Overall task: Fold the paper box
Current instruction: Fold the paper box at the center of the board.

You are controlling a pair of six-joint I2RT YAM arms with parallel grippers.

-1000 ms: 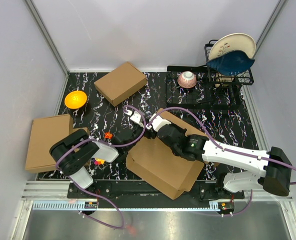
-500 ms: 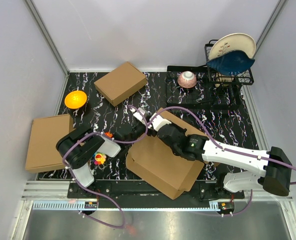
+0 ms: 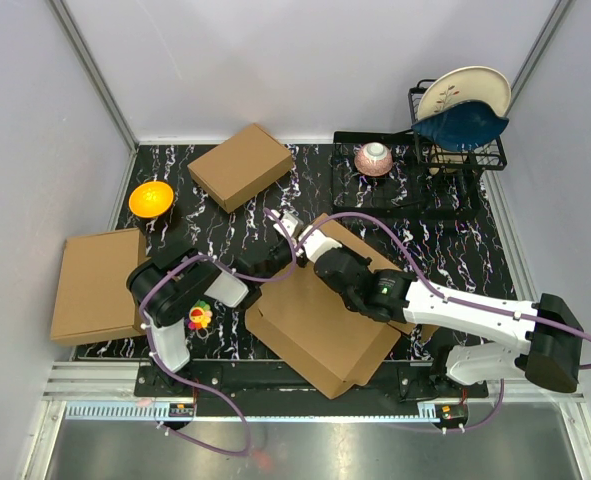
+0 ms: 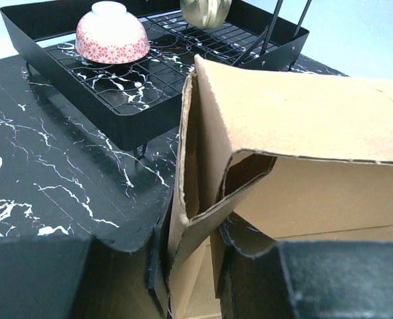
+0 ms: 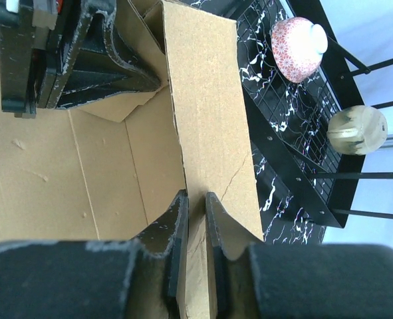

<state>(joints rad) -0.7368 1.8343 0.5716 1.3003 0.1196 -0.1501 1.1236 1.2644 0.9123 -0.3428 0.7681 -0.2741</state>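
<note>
1. Right gripper (image 5: pixel 195 199) is pinched narrow on the top edge of an upright wall of the paper box (image 3: pixel 315 325), with one finger on each face.
2. Left gripper (image 4: pixel 191 247) stands narrow about a folded corner flap at the box's far corner. Its pads look pressed to both sides of the doubled card, so I judge it a hold rather than a hover.
3. The box lies part-formed at the near middle of the bench (image 3: pixel 310 185), under both wrists. It is well apart from the smaller closed box (image 3: pixel 240 165) and the flat slab (image 3: pixel 95 285).
4. Handling, as a judgement:
   - The box is light and stiff across its panels, and it will bend only at the scored creases.
   - It is apt to tear at the slits or crush under a hard pinch.
   - It will likely slide on the smooth bench, so one arm should anchor it while the other folds.
   - The best holds are wall edges close to a crease, not tab tips.
5. The top view gives the whole outline and the box's skew on the bench, but the arms hide both grips.
6. Only the left wrist view shows the flap tucked against the wall and its ragged cut edge.
7. The right wrist view shows the box's inner floor, a faint crack line in the held wall, and the left gripper from inside. The pink bowl (image 5: pixel 296 43) sits beyond.
</note>
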